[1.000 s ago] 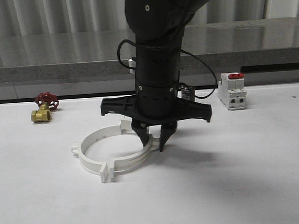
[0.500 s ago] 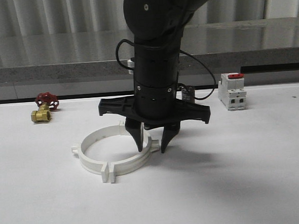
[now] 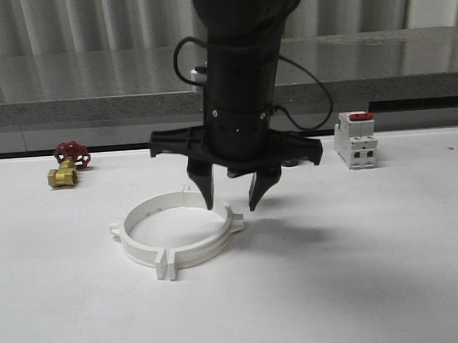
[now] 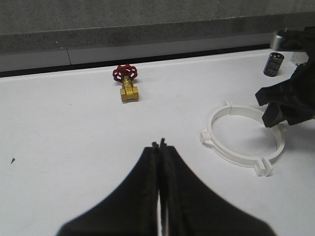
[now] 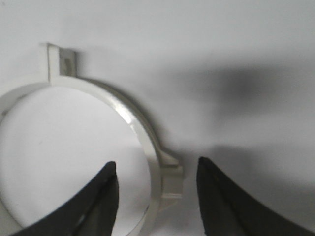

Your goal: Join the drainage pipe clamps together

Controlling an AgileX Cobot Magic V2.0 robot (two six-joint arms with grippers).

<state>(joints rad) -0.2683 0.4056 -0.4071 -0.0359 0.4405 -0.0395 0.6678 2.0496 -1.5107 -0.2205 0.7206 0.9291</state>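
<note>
Black and spread apart, your right gripper hangs near the centre of the front view with nothing between its fingers, its tips just above the table. In the right wrist view the two fingertips straddle the rim of the white clamp ring without touching it, one over the inside of the ring, the other outside by a small lug.

Below and to the left of that gripper in the front view you see the drainage pipe clamps, two white half-rings lying flat on the white table and meeting as one wide ring. Their flat end tabs stand side by side at the ring's lower edge, and another tab pair shows at its upper edge.

Your left gripper sits at the bottom centre of its wrist view, fingers pressed together on nothing, well apart from the ring.

Farther out, a brass valve with a red handwheel rests at the left of the front view, and a white circuit breaker with a red top stands at the right.
</note>
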